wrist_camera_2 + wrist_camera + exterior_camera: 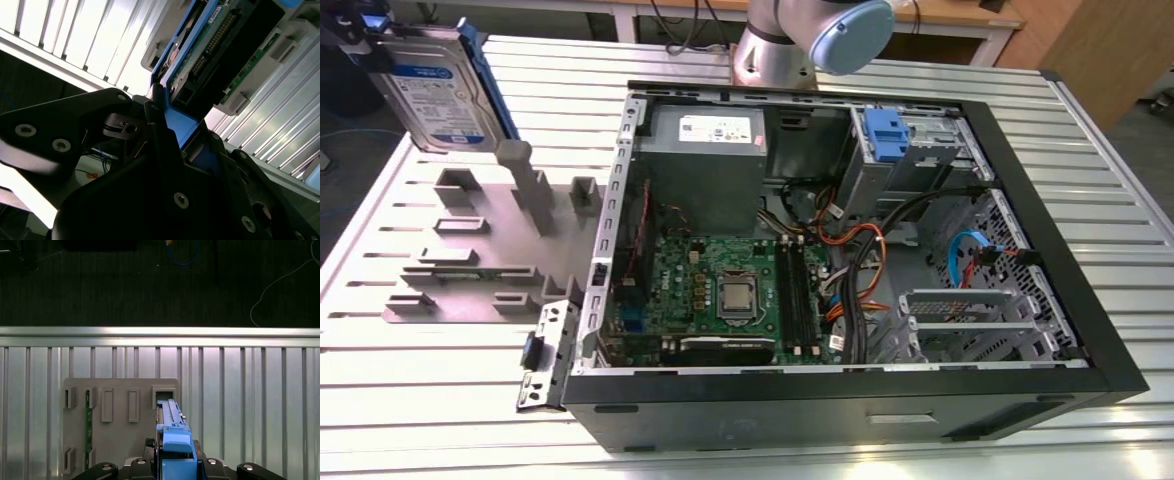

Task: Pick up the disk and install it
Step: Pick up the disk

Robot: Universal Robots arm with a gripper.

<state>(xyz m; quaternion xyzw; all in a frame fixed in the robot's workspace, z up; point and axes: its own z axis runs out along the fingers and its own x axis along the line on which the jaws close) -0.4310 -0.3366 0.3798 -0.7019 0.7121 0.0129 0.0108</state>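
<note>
The black pincer [175,464] is clamped on the blue plastic bracket of the flat silver disk [169,415], which hangs edge-down. Directly beneath lies the grey slotted holder block [117,440] on the ribbed aluminium table [250,405]. Farther off, 1 open black computer case [854,402] holds a green motherboard [683,265].

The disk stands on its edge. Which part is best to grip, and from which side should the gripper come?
Grip the top end of the blue frame around the disk, coming straight down from above. The disk stands upright on edge, so its two flat sides are free to clamp there, and the grey holder sits below it. The gripper is shut on that end.
</note>
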